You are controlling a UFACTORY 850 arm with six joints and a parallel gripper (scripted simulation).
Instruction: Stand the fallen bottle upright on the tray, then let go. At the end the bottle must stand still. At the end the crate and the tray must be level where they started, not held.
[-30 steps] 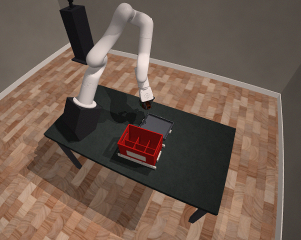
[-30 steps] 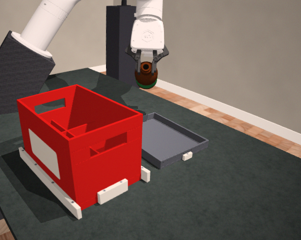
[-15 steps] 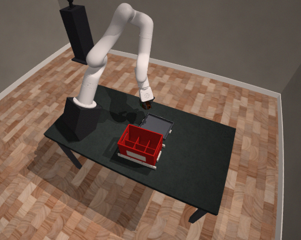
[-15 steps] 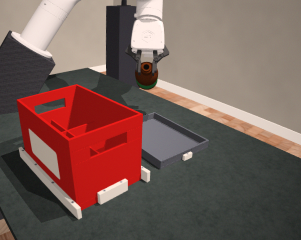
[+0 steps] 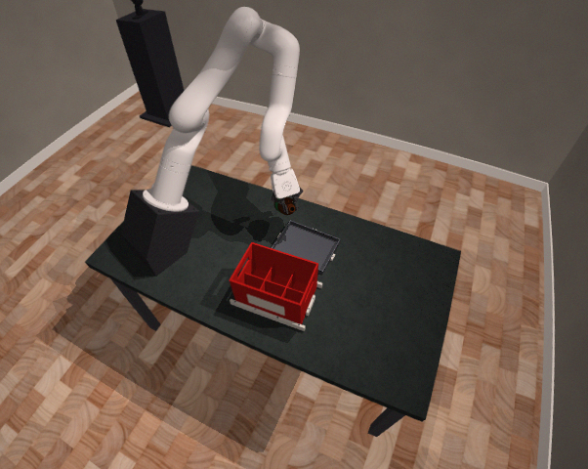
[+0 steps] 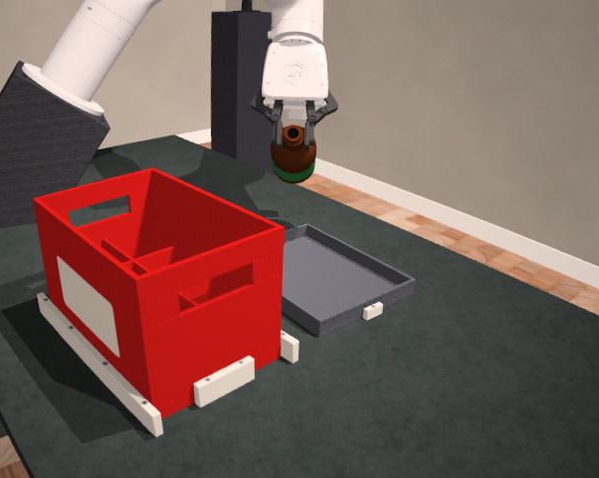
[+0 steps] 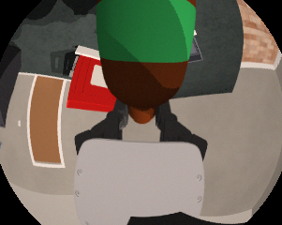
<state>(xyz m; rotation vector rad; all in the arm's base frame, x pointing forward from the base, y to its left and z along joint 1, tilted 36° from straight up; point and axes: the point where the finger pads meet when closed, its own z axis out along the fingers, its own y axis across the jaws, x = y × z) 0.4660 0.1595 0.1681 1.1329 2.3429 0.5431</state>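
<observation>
The hand (image 6: pixel 293 134) is closed partway on the neck of the brown bottle (image 6: pixel 293 160) and holds it in the air, well above the dark surface (image 6: pixel 444 359). The bottle hangs beyond the far corner of the grey tray (image 6: pixel 397 288), not yet over it. In the exterior view the mouth of the bottle points toward the camera and the body with its green label band (image 7: pixel 147 22) sits lower, so the bottle is tilted, neither lying flat nor fully upright.

I judge the bottle to be stiff and smooth, like glass, so it may slip or turn between the fingers (image 6: pixel 278 132) if the arm moves quickly. The neck is narrow and the heavier body is far from the grip, so the bottle can swing like a pendulum. A hold at the neck is good for setting it down, because the base stays free to meet the tray floor.

The red crate (image 6: pixel 155 288) stands just beside the tray, its near wall high, so the bottle should come down away from that wall.
</observation>
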